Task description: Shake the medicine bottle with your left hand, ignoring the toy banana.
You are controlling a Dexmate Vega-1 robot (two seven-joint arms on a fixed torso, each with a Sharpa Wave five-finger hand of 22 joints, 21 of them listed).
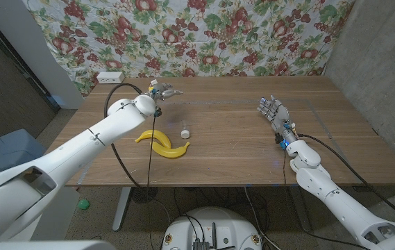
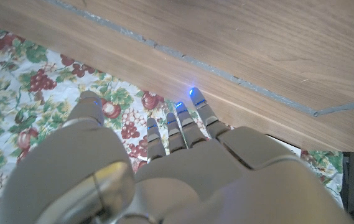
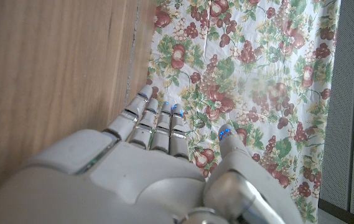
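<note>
Two hands are seen over the wooden table (image 1: 239,146), and nothing is seen held in either. The medicine bottle (image 1: 185,132) is seen standing on the table near its middle, well apart from the left hand (image 1: 161,90), which is raised toward the far edge, beyond the bottle. No finger is in contact with the bottle. It is set just beside the toy banana (image 1: 164,143), at the banana's far right end, with a small gap between them.

The bottle is seen as a small white stubby cylinder; label and cap are too small to be told.

In the left wrist view the left hand's fingers (image 2: 181,124) are stretched out straight and held close side by side, with the thumb (image 2: 89,109) set apart; the table edge and the fruit-patterned cloth (image 2: 15,81) are seen past them.

The right hand (image 1: 273,111) is placed at the table's right side, well apart from the bottle. Its fingers (image 3: 158,124) are straight and pressed together, with the thumb (image 3: 226,140) held off to one side.

The banana is yellow and curved, and is left lying on the table untouched.
</note>
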